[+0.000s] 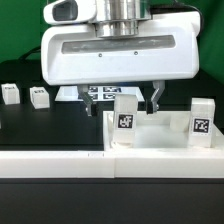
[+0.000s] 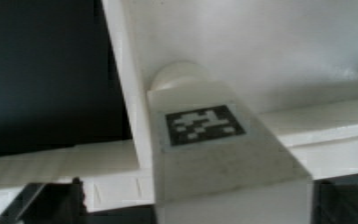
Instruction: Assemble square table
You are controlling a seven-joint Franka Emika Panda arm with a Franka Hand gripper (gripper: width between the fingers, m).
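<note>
The square table's white top (image 1: 150, 152) lies at the front, rim up. One white leg (image 1: 125, 113) with a black-and-white tag stands upright at the top's corner on the exterior view's left. A second tagged leg (image 1: 200, 117) stands upright on the top's right side. My gripper (image 1: 131, 102) hangs just over the first leg, open, one finger on each side. In the wrist view that leg (image 2: 202, 130) rises between the dark fingertips (image 2: 59, 200), with a clear gap on one side, and the top's rim (image 2: 60, 166) runs beneath.
Two more small tagged legs (image 1: 10, 93) (image 1: 38, 97) lie on the black table at the exterior view's left. The marker board (image 1: 100, 92) lies flat behind the gripper. The robot's broad white hand hides the scene above the fingers.
</note>
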